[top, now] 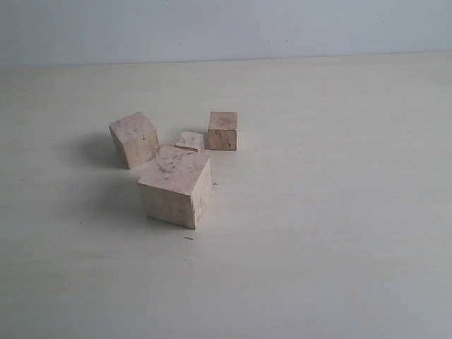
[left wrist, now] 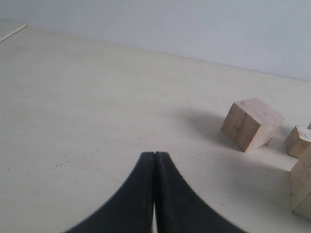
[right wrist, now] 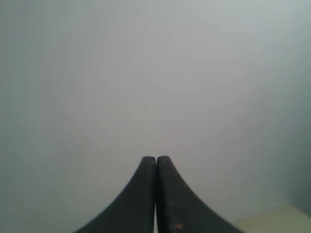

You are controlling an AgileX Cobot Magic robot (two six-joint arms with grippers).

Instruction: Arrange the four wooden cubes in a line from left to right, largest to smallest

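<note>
Four wooden cubes sit clustered left of the table's middle in the exterior view. The largest cube (top: 175, 186) is nearest the front. Behind it to the left stands the second-largest cube (top: 134, 139), turned at an angle. The smallest cube (top: 190, 142) lies just behind the largest, and the darker tan cube (top: 222, 131) stands to its right. Neither arm shows in the exterior view. My left gripper (left wrist: 155, 154) is shut and empty above bare table, with the second-largest cube (left wrist: 251, 124) off to one side. My right gripper (right wrist: 156, 158) is shut and empty, facing a blank wall.
The pale table (top: 332, 212) stretches wide around the cubes, with a light grey wall (top: 226, 28) behind its far edge. A thin wooden strip (left wrist: 12, 34) shows at the table's edge in the left wrist view.
</note>
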